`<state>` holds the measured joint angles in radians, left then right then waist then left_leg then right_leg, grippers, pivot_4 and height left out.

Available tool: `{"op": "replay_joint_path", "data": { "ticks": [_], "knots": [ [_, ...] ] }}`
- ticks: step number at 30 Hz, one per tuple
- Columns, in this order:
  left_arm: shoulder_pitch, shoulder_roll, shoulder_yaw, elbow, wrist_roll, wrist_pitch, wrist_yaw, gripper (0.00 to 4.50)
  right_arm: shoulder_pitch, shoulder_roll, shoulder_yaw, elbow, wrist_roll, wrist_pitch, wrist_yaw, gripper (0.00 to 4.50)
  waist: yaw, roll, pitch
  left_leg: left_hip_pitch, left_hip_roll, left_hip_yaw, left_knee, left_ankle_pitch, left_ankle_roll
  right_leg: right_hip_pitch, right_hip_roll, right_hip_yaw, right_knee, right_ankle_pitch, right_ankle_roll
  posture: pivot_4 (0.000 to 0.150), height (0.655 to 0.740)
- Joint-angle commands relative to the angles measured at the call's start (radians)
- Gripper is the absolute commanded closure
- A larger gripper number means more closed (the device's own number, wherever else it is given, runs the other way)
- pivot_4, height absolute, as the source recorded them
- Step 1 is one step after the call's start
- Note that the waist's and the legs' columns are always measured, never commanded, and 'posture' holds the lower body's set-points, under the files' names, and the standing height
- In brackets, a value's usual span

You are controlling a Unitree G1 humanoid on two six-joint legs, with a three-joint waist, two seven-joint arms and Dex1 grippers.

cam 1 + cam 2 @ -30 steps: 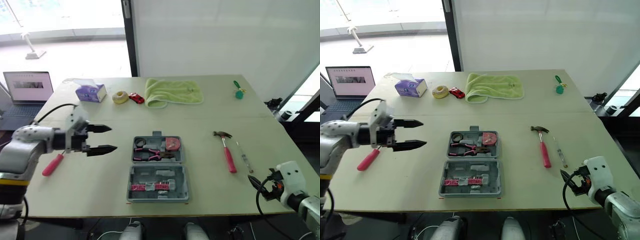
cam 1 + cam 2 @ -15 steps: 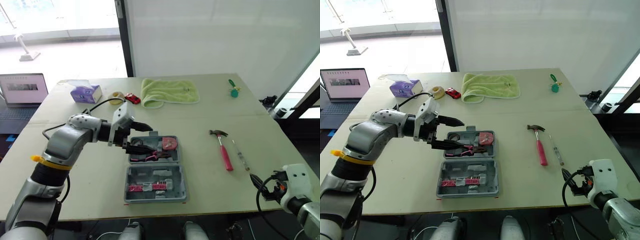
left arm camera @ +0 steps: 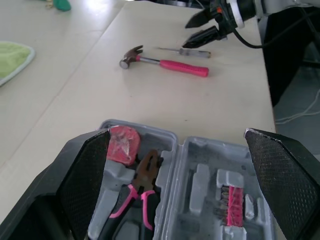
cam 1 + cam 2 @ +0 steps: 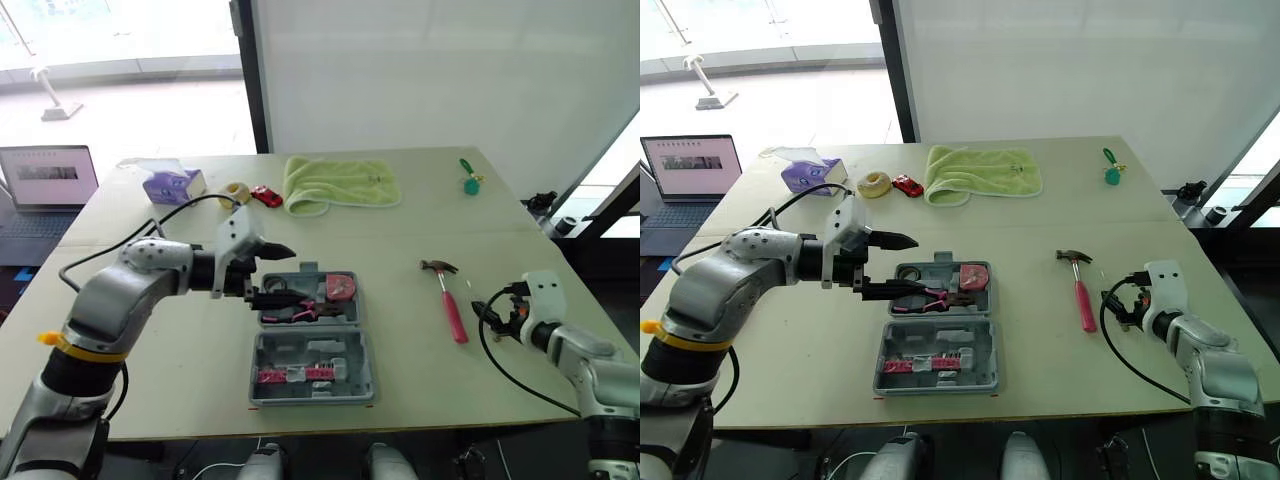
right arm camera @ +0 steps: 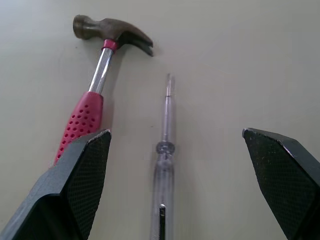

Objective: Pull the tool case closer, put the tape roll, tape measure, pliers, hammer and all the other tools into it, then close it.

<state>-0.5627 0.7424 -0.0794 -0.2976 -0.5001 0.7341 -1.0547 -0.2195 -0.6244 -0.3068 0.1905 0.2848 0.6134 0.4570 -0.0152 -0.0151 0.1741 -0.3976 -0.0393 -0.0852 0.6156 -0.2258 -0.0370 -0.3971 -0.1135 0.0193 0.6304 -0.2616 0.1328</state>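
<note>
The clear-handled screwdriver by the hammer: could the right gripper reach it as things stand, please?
Probably yes: the right gripper is open, aimed at the clear-handled screwdriver, nothing between; the pink-handled hammer lies apart.

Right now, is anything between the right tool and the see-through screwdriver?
Nothing visible. The clear-handled screwdriver lies on bare beige table straight ahead of the open right tool; the pink-handled hammer lies beside it, not touching.

Silver-grey arms [image 4: 120, 300], white wrist housings [image 4: 236, 226], black cables [image 4: 497, 350], yellow band [image 4: 60, 343], black-fingered left tool [image 4: 288, 272]

Bright daylight, window glare, soft shadows
</note>
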Motion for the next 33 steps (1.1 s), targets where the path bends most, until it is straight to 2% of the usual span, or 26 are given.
{"op": "replay_joint_path", "data": {
  "ticks": [1, 4, 6, 8, 14, 21, 26, 30, 33],
  "knots": [
    [0.020, 0.022, 0.054, -0.063, -0.025, 0.020, 0.031, 0.00, -0.036, -0.003, 0.032, 0.066, -0.029, -0.010, 0.003, 0.06, -0.001, 0.000, 0.000, 0.000, 0.000, 0.000, 0.000, 0.000, 0.000, 0.000, 0.000, 0.000, 0.000, 0.000, 0.000, 0.150, 0.7367],
    [0.034, 0.028, 0.063, -0.083, -0.025, 0.027, 0.057, 0.00, -0.064, 0.005, 0.033, 0.119, -0.025, -0.016, 0.003, 0.06, 0.000, 0.000, 0.000, 0.000, 0.000, 0.000, 0.000, 0.000, 0.000, 0.000, 0.000, 0.000, 0.000, 0.000, 0.000, 0.150, 0.7367],
    [0.037, 0.027, 0.067, -0.082, -0.008, 0.019, 0.088, 0.00, -0.076, 0.016, 0.026, 0.143, -0.011, -0.013, 0.009, 0.58, -0.001, 0.000, 0.000, 0.000, 0.000, 0.000, 0.000, 0.000, 0.000, 0.000, 0.000, 0.000, 0.000, 0.000, 0.000, 0.150, 0.7367],
    [0.041, 0.027, 0.071, -0.079, -0.012, 0.018, 0.098, 0.00, -0.080, 0.021, 0.038, 0.167, -0.019, -0.025, 0.016, 1.38, -0.001, 0.000, 0.000, 0.000, 0.000, 0.000, 0.001, 0.000, 0.000, 0.000, 0.000, 0.000, 0.000, 0.000, 0.000, 0.150, 0.7367],
    [0.036, 0.027, 0.056, -0.071, -0.011, 0.010, 0.111, 0.00, -0.093, 0.019, 0.042, 0.207, -0.017, -0.015, 0.035, 4.49, -0.007, -0.001, 0.000, 0.001, 0.000, 0.000, 0.000, 0.000, 0.000, 0.001, 0.001, 0.000, 0.000, 0.000, 0.000, 0.150, 0.7367],
    [0.038, 0.029, 0.044, -0.061, -0.005, 0.000, 0.103, 0.00, -0.075, -0.002, 0.003, 0.109, 0.001, 0.063, 0.033, 4.49, -0.002, -0.001, 0.000, 0.003, 0.000, 0.000, 0.000, 0.000, 0.000, 0.002, 0.001, 0.000, 0.000, 0.000, 0.000, 0.150, 0.7367],
    [0.058, 0.041, 0.043, -0.034, 0.002, -0.015, 0.081, 0.00, -0.100, -0.016, -0.039, -0.101, 0.070, 0.210, 0.018, 4.49, -0.005, 0.001, 0.001, 0.002, 0.000, 0.000, 0.000, 0.000, 0.000, 0.002, 0.001, 0.000, 0.001, 0.000, 0.000, 0.150, 0.7367],
    [0.067, 0.047, 0.036, -0.016, 0.011, -0.033, 0.069, 0.00, -0.130, 0.100, -0.081, -0.303, 0.177, 0.369, -0.074, 4.49, -0.007, 0.001, 0.001, 0.003, 0.001, 0.000, 0.000, 0.000, 0.000, 0.001, 0.001, 0.000, 0.001, 0.000, 0.000, 0.150, 0.7367],
    [0.067, 0.043, 0.022, -0.007, 0.019, -0.041, 0.063, 0.00, -0.080, 0.215, 0.006, -0.454, 0.188, 0.450, -0.150, 4.49, -0.002, 0.001, 0.001, 0.002, 0.001, -0.001, -0.001, 0.000, 0.000, 0.001, 0.002, 0.000, 0.001, 0.000, 0.000, 0.150, 0.7367]
  ]
}}
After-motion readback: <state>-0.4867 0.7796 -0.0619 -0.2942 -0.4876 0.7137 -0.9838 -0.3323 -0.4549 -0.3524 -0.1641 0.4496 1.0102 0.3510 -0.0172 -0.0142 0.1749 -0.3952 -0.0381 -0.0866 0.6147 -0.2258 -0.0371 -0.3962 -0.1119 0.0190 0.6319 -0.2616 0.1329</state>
